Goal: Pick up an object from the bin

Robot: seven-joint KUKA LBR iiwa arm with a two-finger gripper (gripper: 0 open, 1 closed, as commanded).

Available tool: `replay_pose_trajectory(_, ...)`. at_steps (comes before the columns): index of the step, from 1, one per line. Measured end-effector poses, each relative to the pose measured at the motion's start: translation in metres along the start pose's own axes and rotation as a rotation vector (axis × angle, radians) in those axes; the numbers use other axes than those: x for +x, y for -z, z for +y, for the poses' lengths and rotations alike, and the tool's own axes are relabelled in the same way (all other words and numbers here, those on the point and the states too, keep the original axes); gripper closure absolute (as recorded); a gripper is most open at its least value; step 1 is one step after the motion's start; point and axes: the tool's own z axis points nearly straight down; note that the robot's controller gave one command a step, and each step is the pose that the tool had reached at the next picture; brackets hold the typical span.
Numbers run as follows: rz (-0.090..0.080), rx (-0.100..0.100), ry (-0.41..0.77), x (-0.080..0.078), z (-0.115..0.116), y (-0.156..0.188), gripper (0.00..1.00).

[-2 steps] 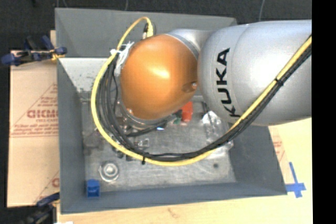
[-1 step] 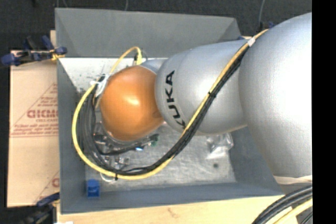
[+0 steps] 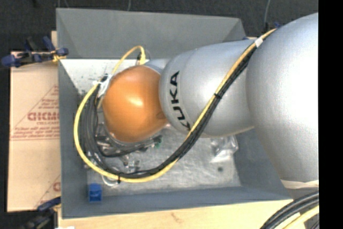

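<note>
Camera view: arm (image 3: pixel 214 99) reaches deep into the bin (image 3: pixel 150 24), with the orange cover (image 3: pixel 133 104) low over the floor. Gripper (image 3: pixel 123 157) — dark body poking out under the cover; open or closed, cannot tell. Whatever it is over lies beneath the cover, hidden.

Blue block (image 3: pixel 94 192) below-left of the cover, well apart. Clear plastic piece (image 3: pixel 222 148) to the cover's lower right. Green scrap (image 3: pixel 156 142) at the cover's lower edge — kind unclear.

Judgement: go down straight, close only once settled round the thing, and keep the yellow cable (image 3: pixel 80 131), left of the cover, off the bin wall.
</note>
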Motion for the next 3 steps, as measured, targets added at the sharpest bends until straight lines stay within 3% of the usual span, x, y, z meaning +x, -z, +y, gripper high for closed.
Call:
replay_pose_trajectory(1, 0.000, 0.001, 0.428, -0.003, -0.017, -0.057, 0.00)
replay_pose_trajectory(2, -0.006, 0.007, 0.424, -0.005, -0.018, -0.054, 1.00)
replay_pose_trajectory(3, 0.001, 0.003, 0.457, -0.005, -0.015, -0.023, 1.00)
